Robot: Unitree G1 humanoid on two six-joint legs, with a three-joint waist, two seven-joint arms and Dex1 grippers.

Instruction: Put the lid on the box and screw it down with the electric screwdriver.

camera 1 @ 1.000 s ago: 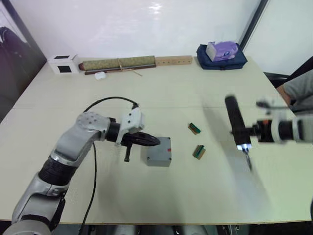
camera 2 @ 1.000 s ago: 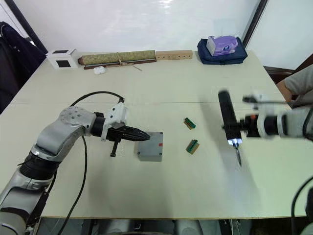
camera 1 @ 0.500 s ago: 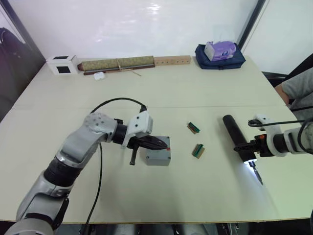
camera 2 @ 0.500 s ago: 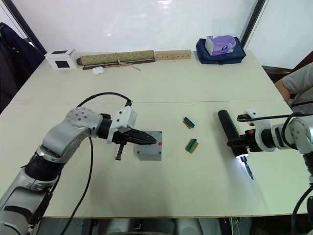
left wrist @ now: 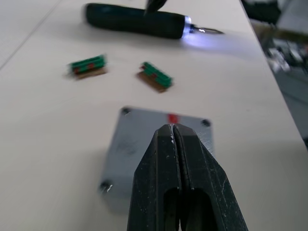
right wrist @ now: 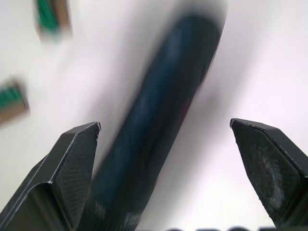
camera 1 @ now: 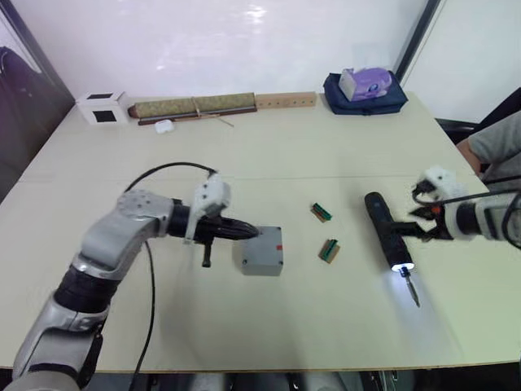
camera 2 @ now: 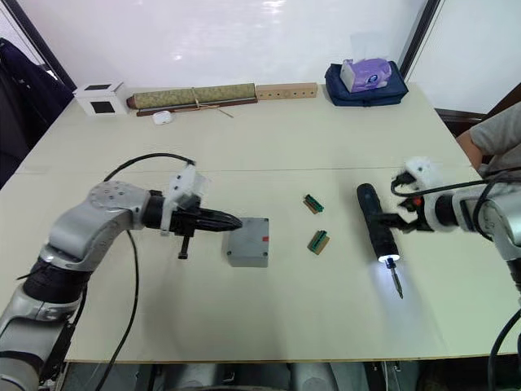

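The grey box (camera 1: 262, 259) stands mid-table with a red sticker (camera 1: 279, 248) on its right side. The lid (left wrist: 144, 139) lies flat on top of it, with screw holes at the corners. My left gripper (camera 1: 254, 233) is shut and empty, its tips just above the box's left edge. To the right, the electric screwdriver (camera 1: 383, 231) lies on the table, its tip light (camera 1: 400, 267) on and its bit pointing toward me. My right gripper (camera 2: 404, 220) is open astride the screwdriver's body, with the fingers (right wrist: 72, 163) spread wide and not touching it.
Two small green connectors (camera 1: 323, 213) (camera 1: 330, 250) lie between box and screwdriver. Along the table's far edge are a white cube (camera 1: 102, 106), a rolled mat (camera 1: 195, 106), a wooden strip (camera 1: 285, 100) and a dark bag (camera 1: 366, 88). A person's arm (camera 1: 498, 147) shows at the right edge.
My right gripper lowered the screwdriver onto the table, opened and let go of it. My left gripper drew back left from over the lid to the box's left edge.
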